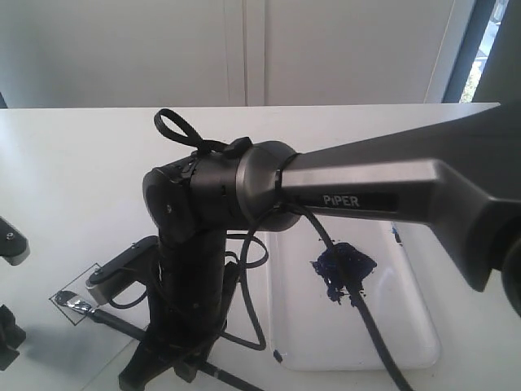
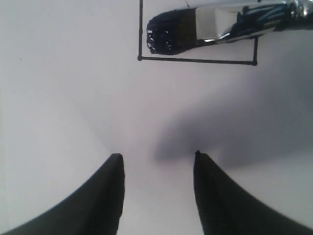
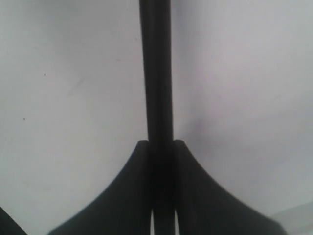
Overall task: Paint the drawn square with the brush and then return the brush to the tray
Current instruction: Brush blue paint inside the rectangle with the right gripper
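right gripper [image 3: 156,147] is clamped on the brush [image 3: 156,73], both fingers pressed flat against the black handle, which runs straight out between them. left gripper [image 2: 157,159] is apart and holds nothing; it hangs over bare white surface just short of the drawn square [image 2: 200,50].

the bristles sit inside the square, close to one corner of the thin black outline, and they are loaded with dark blue. what shows of the square's interior in the left wrist view looks white, so i judge the painting barely begun and the return to the tray not yet due.

in the exterior view the brush's long axis runs on a slant: bristles at the square on the far left, handle trailing toward the lower middle where the right arm, reaching across, grips it. any stroke probably has to drag the tip along the square's length, away from that corner. the tray [image 1: 391,326] lies well apart on the right, on the far side of the right gripper from the square, with its paint blot [image 1: 342,269] near its upper end. the right arm is the one placed for both moves.

count: one brush, one square, one tray, one blot, two grippers.
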